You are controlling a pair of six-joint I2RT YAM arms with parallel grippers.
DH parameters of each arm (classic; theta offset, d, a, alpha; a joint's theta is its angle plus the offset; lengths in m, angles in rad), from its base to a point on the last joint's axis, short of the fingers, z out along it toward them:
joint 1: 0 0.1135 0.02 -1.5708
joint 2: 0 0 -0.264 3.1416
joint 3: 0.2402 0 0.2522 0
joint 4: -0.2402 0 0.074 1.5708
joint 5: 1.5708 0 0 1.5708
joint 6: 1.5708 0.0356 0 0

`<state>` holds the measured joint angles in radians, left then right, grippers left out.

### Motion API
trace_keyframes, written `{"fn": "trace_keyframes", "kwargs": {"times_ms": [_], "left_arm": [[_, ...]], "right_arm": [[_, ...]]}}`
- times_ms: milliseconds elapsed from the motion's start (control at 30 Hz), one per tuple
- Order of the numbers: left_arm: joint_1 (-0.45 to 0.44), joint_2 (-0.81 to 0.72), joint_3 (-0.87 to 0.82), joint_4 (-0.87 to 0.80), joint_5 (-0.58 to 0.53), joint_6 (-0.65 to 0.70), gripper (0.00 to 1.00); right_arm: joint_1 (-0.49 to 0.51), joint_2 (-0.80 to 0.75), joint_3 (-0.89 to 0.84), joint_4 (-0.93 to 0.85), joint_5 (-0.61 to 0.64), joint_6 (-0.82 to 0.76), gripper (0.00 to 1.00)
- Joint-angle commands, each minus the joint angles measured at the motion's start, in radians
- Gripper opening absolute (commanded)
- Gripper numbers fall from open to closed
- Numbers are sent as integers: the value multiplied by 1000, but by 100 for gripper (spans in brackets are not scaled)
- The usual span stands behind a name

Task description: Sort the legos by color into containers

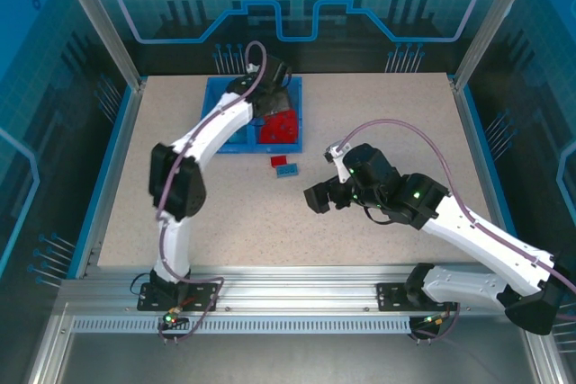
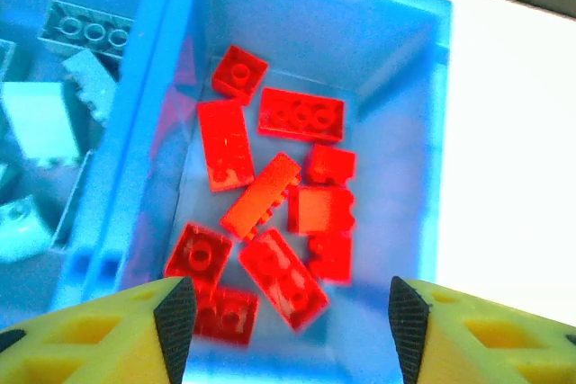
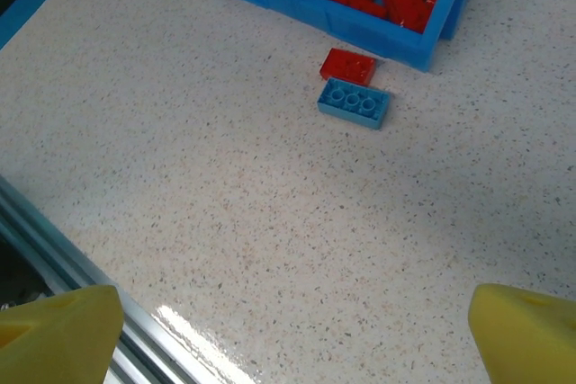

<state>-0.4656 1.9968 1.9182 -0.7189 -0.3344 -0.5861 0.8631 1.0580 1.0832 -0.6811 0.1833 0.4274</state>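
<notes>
The left end effector (image 2: 292,321) is hovering released, gripping nothing, above the blue rectangular plastic bin (image 2: 135,177). Directly beneath it, bright red studded bricks (image 2: 297,114) are filling one compartment, apparently the one gathering reds, while light blue bricks (image 2: 36,123) are lying across the divider. The right end effector (image 3: 297,330) is hanging wide open over the speckled bench (image 3: 180,204). Well ahead of it, a loose red brick (image 3: 347,65) and a loose light blue brick (image 3: 353,102) are waiting just outside the bin.

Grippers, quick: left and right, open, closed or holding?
Left gripper: open, empty, over red plastic bricks.
Right gripper: open, empty.
</notes>
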Motion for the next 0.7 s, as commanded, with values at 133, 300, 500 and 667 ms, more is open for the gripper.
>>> {"fn": "trace_keyframes", "kwargs": {"times_ms": [133,300,500,667], "left_arm": [[-163,-417,-391,49,-62,-141,62],[-250,-493,-609,94,-60,-277,71],[-270,-352,-654,136,-42,-299,87],[-270,-214,-616,164,-71,-263,98]], "right_arm": [[-17,-52,-83,12,114,145,100],[-24,-103,-144,28,105,186,100],[-37,-130,-173,5,76,194,100],[-42,-156,-198,-6,73,205,100]]}}
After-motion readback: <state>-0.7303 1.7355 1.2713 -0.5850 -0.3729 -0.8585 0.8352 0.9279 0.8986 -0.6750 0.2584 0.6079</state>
